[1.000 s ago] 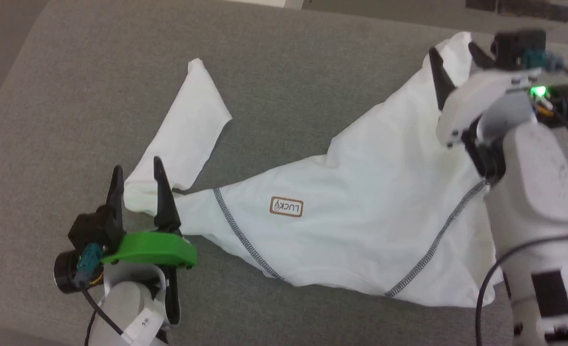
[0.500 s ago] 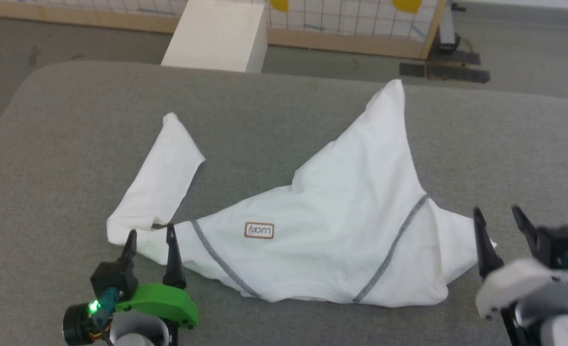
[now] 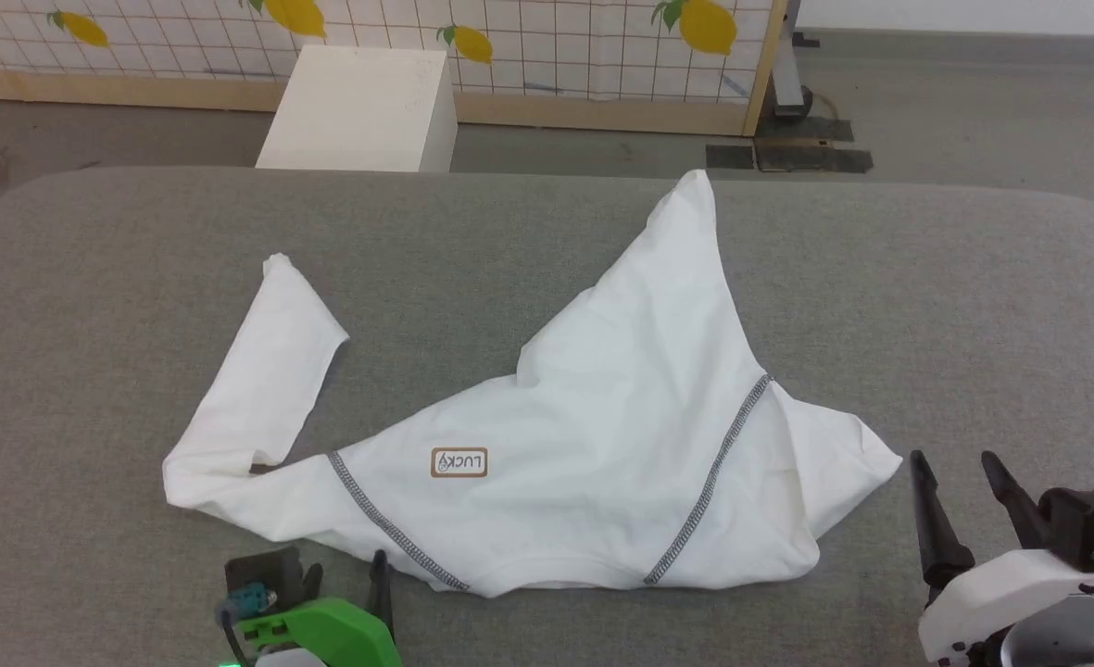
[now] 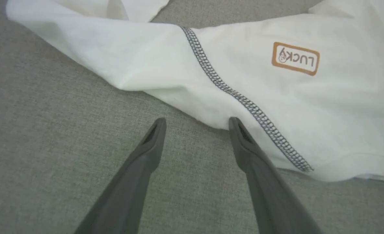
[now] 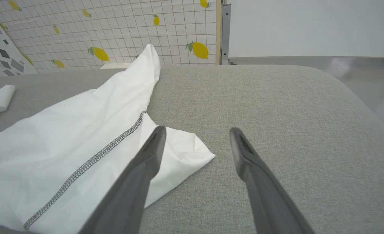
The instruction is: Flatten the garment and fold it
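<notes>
Shirt [image 3: 584, 463] lies rumpled mid-counter [image 3: 926, 306], patch up, one sleeve bent left. Left pincer [image 4: 196, 121] spread at its near edge, empty. Right pincer [image 3: 954, 459] spread beside its right corner, empty.

White garment [image 3: 593, 435] with grey zigzag seams and brown-bordered patch [image 3: 458, 462] on grey table [image 3: 926, 306].

White long-sleeved garment [image 3: 602, 435] lies unfolded and rumpled on the desk [image 3: 926, 306], towards its near edge. One pointed end reaches the far edge. LUCKY patch [image 3: 458, 462] faces up.
</notes>
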